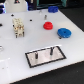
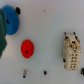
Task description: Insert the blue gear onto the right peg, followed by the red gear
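A: Exterior view 1st. What's on the table [image 1: 15, 50]?

B: Blue gear [image 1: 64, 33] lies flat toward the exterior view's right, red gear [image 1: 48, 25] near it, a bit further back, not touching. Both well apart from the grey plate [image 1: 37, 59] w/ the black frame at the front. 2 thin dark pins stand on it; the right peg [image 1: 51, 50] is the 1 toward the exterior view's right. Nothing on either pin yet.

A: Why laid out like that?

B: My guess: gears flat, hubs up, w/ space around each so fingers can come straight down. Plate sits clear of them so lowering onto a pin isn't crowded.

A: That beige block?

B: Pale connector-like block [image 1: 18, 28], back toward the exterior view's left. Not part of the job, I'd say.

A: Gripper?

B: Can't find it in this view.

A: Wrist view, then.

B: Looks straight down. Blue gear [image 2: 11, 20] partly cut off at the edge, red gear [image 2: 27, 48] whole, beige block [image 2: 71, 52] beyond it. Only one green finger visible here, at the left edge, so can't say if the jaws are open or holding anything. Both gears lie free, so I'd judge blue hasn't been picked yet.
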